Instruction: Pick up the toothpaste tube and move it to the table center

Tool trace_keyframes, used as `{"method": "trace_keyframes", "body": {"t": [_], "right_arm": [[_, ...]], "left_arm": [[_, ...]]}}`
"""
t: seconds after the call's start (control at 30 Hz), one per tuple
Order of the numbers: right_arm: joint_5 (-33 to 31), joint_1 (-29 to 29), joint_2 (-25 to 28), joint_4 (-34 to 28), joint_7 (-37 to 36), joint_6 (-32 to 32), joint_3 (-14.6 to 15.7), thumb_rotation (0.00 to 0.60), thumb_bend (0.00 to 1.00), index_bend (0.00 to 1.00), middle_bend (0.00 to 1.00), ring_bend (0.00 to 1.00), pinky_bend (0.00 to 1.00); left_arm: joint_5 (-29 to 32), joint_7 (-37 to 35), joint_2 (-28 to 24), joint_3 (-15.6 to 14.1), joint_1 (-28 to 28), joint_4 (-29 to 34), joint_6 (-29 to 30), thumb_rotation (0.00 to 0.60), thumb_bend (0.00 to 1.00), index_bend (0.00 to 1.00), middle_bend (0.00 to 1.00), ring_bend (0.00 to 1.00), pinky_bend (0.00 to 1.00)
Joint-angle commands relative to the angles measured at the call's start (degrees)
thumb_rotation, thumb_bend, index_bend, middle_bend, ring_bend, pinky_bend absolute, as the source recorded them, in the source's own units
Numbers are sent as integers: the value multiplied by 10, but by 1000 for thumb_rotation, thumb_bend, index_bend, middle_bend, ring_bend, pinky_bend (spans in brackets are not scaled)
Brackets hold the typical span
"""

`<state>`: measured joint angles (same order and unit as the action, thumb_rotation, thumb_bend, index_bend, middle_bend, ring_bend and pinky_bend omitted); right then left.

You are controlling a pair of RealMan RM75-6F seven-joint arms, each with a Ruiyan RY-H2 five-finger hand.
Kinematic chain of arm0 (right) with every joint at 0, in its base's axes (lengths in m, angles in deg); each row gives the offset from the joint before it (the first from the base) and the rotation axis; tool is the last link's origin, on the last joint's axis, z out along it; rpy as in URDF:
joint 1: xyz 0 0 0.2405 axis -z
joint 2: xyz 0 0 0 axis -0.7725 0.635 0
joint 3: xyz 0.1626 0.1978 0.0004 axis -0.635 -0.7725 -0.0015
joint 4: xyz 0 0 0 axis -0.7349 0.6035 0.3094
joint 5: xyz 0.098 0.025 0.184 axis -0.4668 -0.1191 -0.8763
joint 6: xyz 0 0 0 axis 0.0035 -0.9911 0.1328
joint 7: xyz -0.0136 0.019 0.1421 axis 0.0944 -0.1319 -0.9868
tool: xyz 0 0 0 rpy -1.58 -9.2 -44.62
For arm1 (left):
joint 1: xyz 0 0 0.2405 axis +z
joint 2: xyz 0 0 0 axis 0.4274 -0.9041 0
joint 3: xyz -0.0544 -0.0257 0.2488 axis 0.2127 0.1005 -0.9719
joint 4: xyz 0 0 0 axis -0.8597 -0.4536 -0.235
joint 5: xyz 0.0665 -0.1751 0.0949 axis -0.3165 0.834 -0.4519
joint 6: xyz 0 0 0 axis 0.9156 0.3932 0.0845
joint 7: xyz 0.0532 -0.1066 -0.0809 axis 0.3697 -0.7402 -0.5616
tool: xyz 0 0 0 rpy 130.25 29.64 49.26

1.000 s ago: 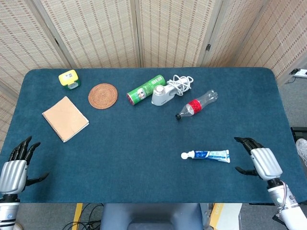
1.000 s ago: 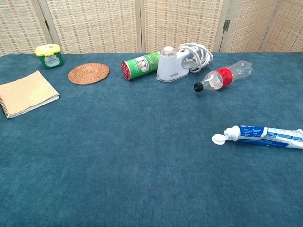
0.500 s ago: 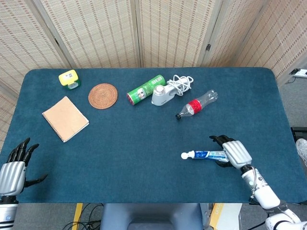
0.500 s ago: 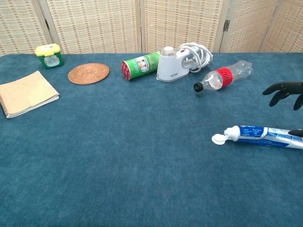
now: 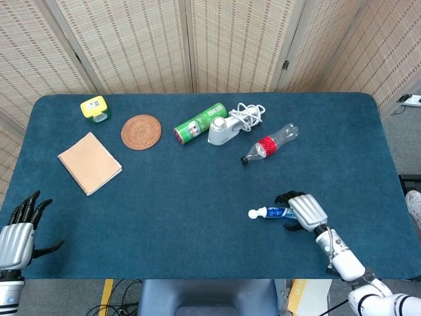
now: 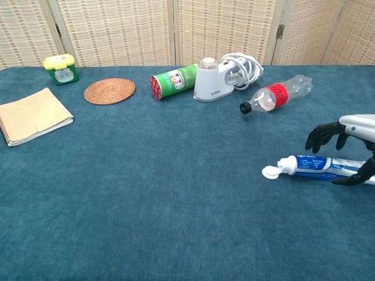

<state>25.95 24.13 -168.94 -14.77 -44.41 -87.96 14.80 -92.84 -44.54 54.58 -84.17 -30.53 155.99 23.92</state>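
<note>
toothpaste tube (image 5: 276,212) flat on table, under arched right hand (image 5: 301,211).

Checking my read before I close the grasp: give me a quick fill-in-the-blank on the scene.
1. The right robot hand hovers over the ____, fingers apart.
2. The toothpaste tube's white cap points toward the robot's ____ side.
3. The plastic bottle has a ____ label.

Missing words: toothpaste tube; left; red

Table (image 5: 197,197): covered in matt blue cloth.
Toothpaste tube (image 6: 319,167): glossy plastic.
Bottle (image 5: 270,143): clear plastic.
Coaster (image 5: 141,131): woven, rough.
Notebook (image 5: 89,162): matt paper.
</note>
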Motion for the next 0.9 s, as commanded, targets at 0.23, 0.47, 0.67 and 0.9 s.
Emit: {"method": "trace_keyframes", "body": {"t": [0.23, 0.47, 0.67, 0.9], "right_arm": [[-17, -10, -11, 10, 15, 12, 1, 600, 226, 335, 375, 276, 353], [-31, -16, -20, 21, 22, 17, -1, 600, 241, 379, 396, 304, 390], [-40, -22, -25, 28, 28, 20, -5, 600, 247, 418, 416, 330, 395], [-51, -26, -31, 33, 34, 23, -6, 600, 257, 450, 440, 360, 424]], "left_arm": [[1, -2, 1, 0, 1, -4, -1, 600, 0, 184, 0, 0, 137], [1, -4, 2, 1, 0, -6, -3, 600, 0, 185, 0, 0, 137], [4, -5, 3, 2, -1, -9, -6, 600, 0, 186, 0, 0, 137], [5, -6, 4, 2, -1, -12, -8, 600, 0, 192, 0, 0, 137]]}}
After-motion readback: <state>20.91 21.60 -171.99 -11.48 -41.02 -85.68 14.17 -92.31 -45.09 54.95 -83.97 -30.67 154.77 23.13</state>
